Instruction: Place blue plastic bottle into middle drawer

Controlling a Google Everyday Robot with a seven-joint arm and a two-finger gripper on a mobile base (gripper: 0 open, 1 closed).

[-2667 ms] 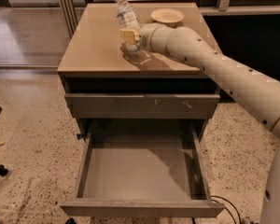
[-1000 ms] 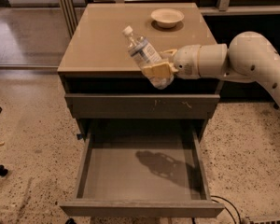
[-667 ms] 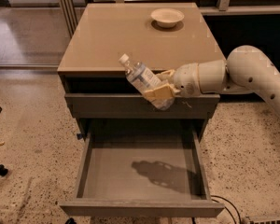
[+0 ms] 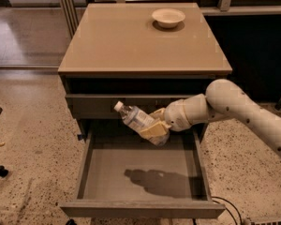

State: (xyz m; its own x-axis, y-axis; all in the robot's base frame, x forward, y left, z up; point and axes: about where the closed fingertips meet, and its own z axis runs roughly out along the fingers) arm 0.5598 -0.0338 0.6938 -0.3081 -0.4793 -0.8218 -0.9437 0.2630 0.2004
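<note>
Two tan fingers (image 4: 149,131) of the one gripper (image 4: 154,129) are clamped around the lower half of the single blue plastic bottle (image 4: 133,117). The bottle hangs tilted above the back of the middle drawer (image 4: 103,168), white cap up and to the left, clear of its floor. One white arm (image 4: 234,107) reaches in from the drawer's right. One closed drawer front (image 4: 93,105) sits just above this one open drawer. One bowl (image 4: 168,18) rests on the cabinet top (image 4: 131,46), above and behind the drawer. Since a moment ago, bottle and gripper have dropped closer to the drawer.
</note>
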